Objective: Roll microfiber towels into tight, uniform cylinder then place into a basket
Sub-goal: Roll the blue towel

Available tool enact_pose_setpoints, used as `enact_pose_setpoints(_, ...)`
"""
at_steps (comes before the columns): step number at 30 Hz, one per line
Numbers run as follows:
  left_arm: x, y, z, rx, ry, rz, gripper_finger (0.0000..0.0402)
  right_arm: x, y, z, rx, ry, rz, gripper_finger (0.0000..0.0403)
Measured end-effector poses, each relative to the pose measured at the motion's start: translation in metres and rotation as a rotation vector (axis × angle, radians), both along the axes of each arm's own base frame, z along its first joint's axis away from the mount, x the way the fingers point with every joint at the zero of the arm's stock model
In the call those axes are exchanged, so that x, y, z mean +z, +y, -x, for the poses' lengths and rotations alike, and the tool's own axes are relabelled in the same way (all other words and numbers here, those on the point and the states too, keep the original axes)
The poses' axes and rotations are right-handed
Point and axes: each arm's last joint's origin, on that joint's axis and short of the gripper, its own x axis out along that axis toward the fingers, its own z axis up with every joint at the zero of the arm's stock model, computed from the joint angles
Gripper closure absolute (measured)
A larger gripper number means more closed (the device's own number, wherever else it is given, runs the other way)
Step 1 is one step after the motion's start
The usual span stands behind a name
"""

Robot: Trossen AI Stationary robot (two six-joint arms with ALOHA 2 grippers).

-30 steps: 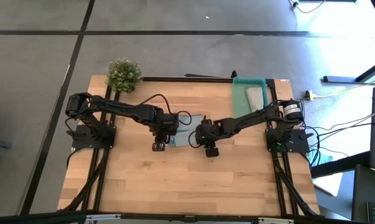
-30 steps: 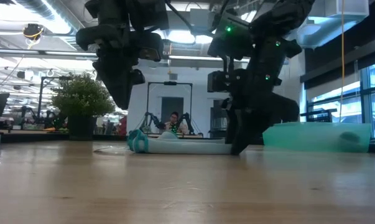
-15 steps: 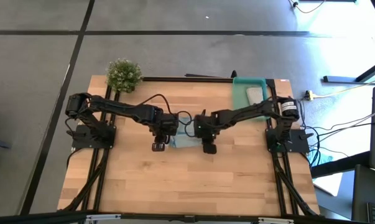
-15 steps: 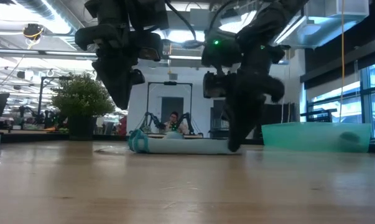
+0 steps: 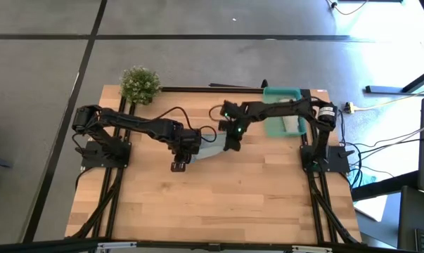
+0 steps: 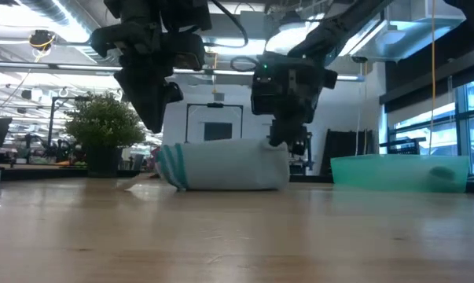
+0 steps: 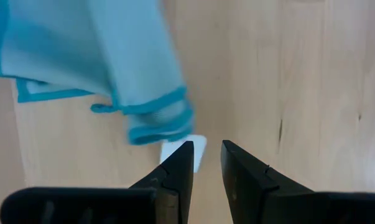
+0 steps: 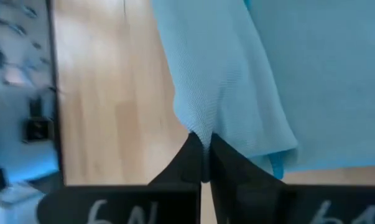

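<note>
Your light blue towel [image 6: 225, 166] hangs pinched in the right gripper [image 8: 203, 163], whose jaws are closed on a fold of it, its far end trailing on the table [image 5: 219, 204]; from above both arms hide most of it. The left gripper [image 7: 206, 163] hovers beside that trailing end, jaws slightly parted and empty. The grey-beige towel [image 5: 290, 125] lies in the basket [image 5: 282, 93], half covered by the right arm.
</note>
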Motion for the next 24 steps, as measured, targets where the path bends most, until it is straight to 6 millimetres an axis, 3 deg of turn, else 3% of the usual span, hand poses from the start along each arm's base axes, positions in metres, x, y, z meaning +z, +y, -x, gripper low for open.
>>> enact_pose_setpoints(12, 0.0, -0.01, 0.0, -0.033, -0.004, 0.0, 0.0325, -0.004, -0.052, 0.017, -0.232, 0.062, -0.187, 0.0392)
enact_pose_setpoints(17, 0.001, -0.007, -0.009, 0.006, -0.09, -0.108, 0.0325, -0.004, -0.057, 0.018, -0.237, 0.049, -0.209, 0.0392)
enact_pose_setpoints(24, -0.011, 0.022, -0.026, 0.133, -0.15, -0.218, 0.0325, -0.004, -0.057, 0.018, -0.23, 0.044, -0.214, 0.0392)
